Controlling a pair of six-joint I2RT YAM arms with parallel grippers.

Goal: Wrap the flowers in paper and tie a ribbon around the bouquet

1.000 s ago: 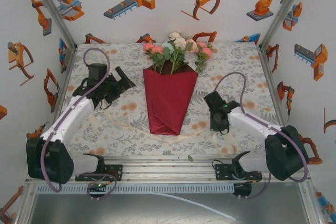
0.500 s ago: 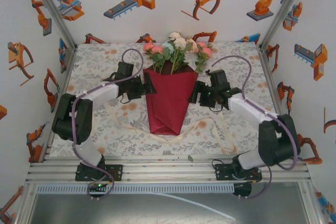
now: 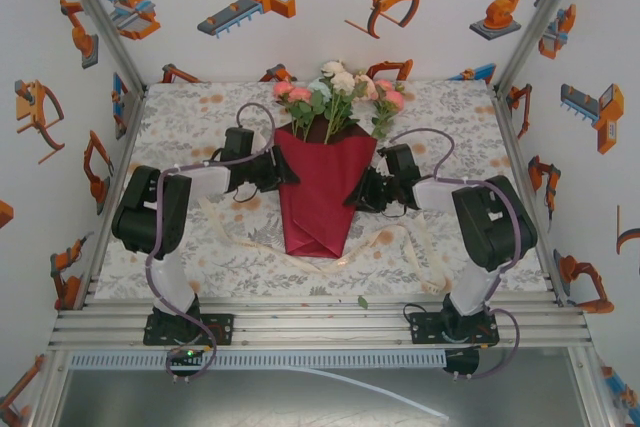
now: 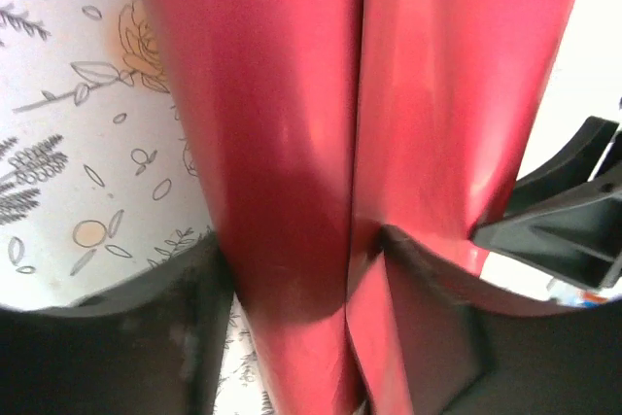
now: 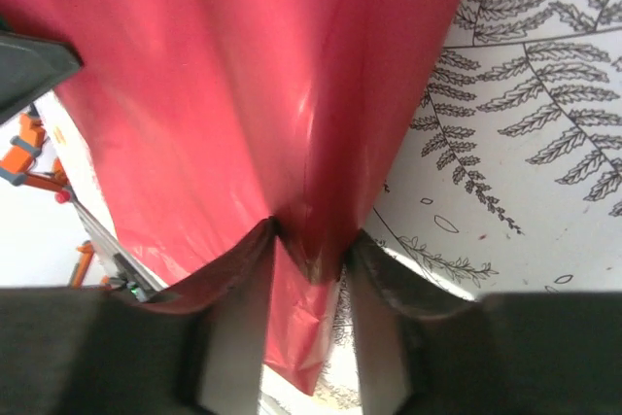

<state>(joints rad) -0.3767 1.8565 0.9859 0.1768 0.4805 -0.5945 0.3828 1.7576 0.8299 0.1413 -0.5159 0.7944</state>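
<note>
Where paper [image 3: 322,197] wraps flowers [image 3: 340,87], left end effector [image 3: 283,169] and right end effector [image 3: 358,190], part-open, pinch it.

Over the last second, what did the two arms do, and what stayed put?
The left hand and right hand swung inward from the sides and closed on opposite edges of the red paper. The ribbon shifted, looping more at the right. The flowers and paper stayed in place.

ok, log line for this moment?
left claw: pinching paper left edge | right claw: pinching right edge | flowers: in cone | ribbon: lying loose, untied
</note>
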